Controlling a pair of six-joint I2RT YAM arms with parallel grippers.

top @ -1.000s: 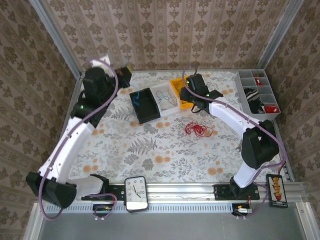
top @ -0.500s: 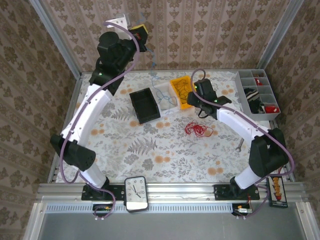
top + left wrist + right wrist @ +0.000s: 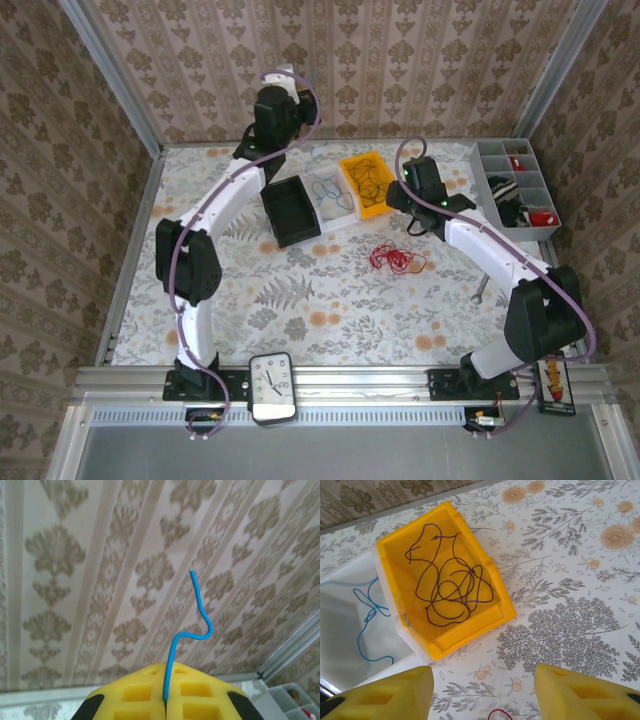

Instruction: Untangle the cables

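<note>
Held high against the patterned back wall: left claw [image 3: 165, 702], yellow foam pads pressed together, pinching a thin blue wire [image 3: 169, 662]. Free end of that wire poking up past the pads, kinked in a hook shape, then straight to its tip.

Hovering over the floral-print bench [image 3: 300, 300], just right of the bins: right claw [image 3: 482, 692], yellow fingers spread wide, nothing between them.

Ahead of the right claw, tilted in the wrist view: yellow plastic bin [image 3: 475, 630] holding a dark thin wire [image 3: 451, 600] in loose overlapping loops, all inside the walls. Touching its left side: white plastic bin [image 3: 350, 580] with a blue wire tangle [image 3: 372, 611] on its floor. Cannot tell whether that tangle joins the pinched strand. Left of the white one in the top view: black plastic bin [image 3: 290, 212], touching it, turned at a slight angle.

Loose on the bench, near side of the yellow bin, apart from it: small red wire bundle [image 3: 398, 258], untouched by either claw.

Far right edge of the bench: grey compartment tray [image 3: 490, 170], small red and black parts in its cells, too small to identify. Near edge, between the arm bases: white clock-face timer [image 3: 272, 385].
</note>
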